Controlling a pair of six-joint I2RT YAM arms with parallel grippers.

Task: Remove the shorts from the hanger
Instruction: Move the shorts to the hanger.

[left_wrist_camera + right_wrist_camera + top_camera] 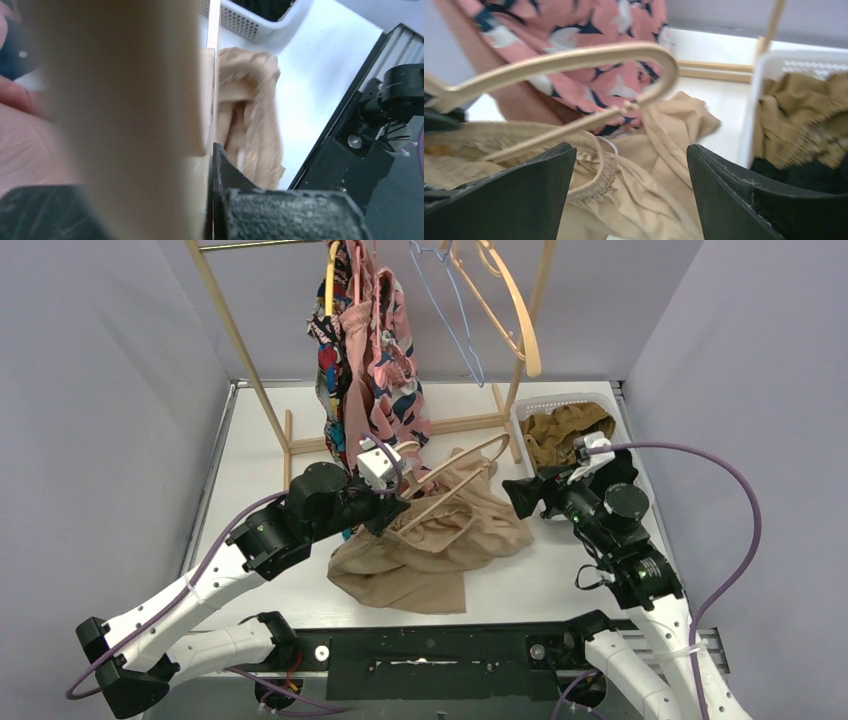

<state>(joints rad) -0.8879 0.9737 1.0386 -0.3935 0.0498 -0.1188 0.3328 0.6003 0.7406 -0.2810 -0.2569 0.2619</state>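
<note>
A: From above, where is the wooden hanger (470, 452)?
B: It is held up over the table. The left gripper (392, 502) is pressed together on its neck. The beige shorts (430, 565) hang on it and spread out below it. The right gripper (520, 495) is just right of the hanger, with jaws spread and nothing in them.
A: And the left wrist view?
B: The hanger fills it as a blur between the fingers (225, 170). The beige cloth shows beyond it.
A: The right wrist view?
B: Both spread fingers (514, 200) point at the elastic waist, which lies just under the hanger's lower bar.
A: How does the robot do this step well?
B: Probably the right arm should pinch only the waistband, not the wood. Then it should draw the cloth off the hanger's end while the left arm holds firm.
A: The count?
B: One hanger in the left gripper, one pair of beige shorts. Behind the hanger hang three more, it seems: comic-print shorts (328, 365), floral shorts (400, 360) and dusty pink shorts (360, 330). Right of it, one white basket (560, 400) holds mustard-brown shorts (560, 430) and black shorts (804, 175).
</note>
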